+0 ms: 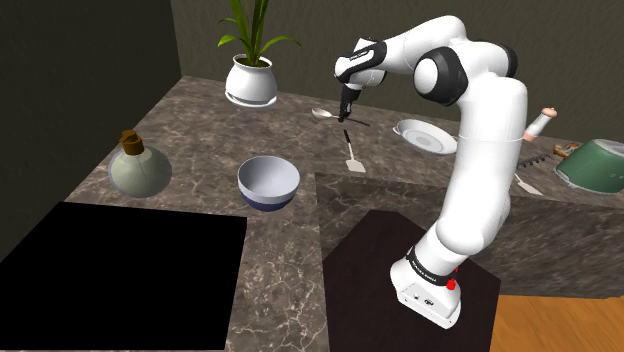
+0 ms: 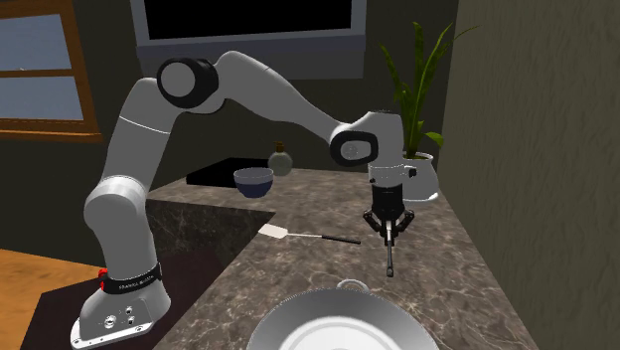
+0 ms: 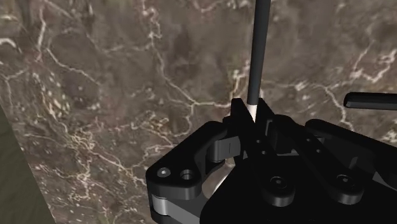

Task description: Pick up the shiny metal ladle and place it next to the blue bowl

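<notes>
My black gripper [image 1: 346, 113] is shut on the ladle, clasping it where the pale metal shaft meets the dark handle [image 3: 257, 51]. The silvery ladle bowl [image 1: 322, 113] shows on the shoulder view's left of the fingers, at the back of the marble counter. In the second exterior view the gripper [image 2: 387, 231] points down and the dark handle [image 2: 391, 261] reaches toward the camera. I cannot tell whether the ladle is off the counter. The blue bowl [image 1: 268, 183] [image 2: 253, 180], white inside, stands upright well in front of the gripper. In the wrist view the fingers [image 3: 236, 114] grip the shaft.
A white-bladed spatula [image 1: 352, 155] [image 2: 298, 235] lies between gripper and bowl. A white plate [image 1: 425, 135] sits beside the arm, a potted plant [image 1: 250, 80] at the back, an olive flask [image 1: 139, 165] near the bowl, a green pot [image 1: 595, 165] far right. A black panel [image 1: 110, 275] fills the counter's front.
</notes>
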Robot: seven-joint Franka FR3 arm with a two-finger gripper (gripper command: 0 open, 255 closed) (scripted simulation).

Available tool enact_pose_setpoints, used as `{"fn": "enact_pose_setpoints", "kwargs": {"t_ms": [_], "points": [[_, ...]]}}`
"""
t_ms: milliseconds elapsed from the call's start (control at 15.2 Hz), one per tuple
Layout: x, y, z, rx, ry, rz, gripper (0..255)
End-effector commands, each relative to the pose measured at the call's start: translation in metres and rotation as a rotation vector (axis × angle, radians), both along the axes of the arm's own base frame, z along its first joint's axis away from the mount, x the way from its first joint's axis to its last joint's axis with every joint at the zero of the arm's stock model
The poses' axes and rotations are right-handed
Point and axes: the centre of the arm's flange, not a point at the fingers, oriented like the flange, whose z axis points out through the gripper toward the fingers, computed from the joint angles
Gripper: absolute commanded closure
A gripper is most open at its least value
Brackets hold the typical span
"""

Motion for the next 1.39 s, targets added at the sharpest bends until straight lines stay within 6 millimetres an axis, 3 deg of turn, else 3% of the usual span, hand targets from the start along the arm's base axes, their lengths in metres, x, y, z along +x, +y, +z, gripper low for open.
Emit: {"fn": "enact_pose_setpoints", "kwargs": {"t_ms": [0,1320], "points": [[0.0,0.0,0.0,0.0,0.0,0.0,255],[0.0,0.0,0.106,0.0,0.0,0.0,255]]}}
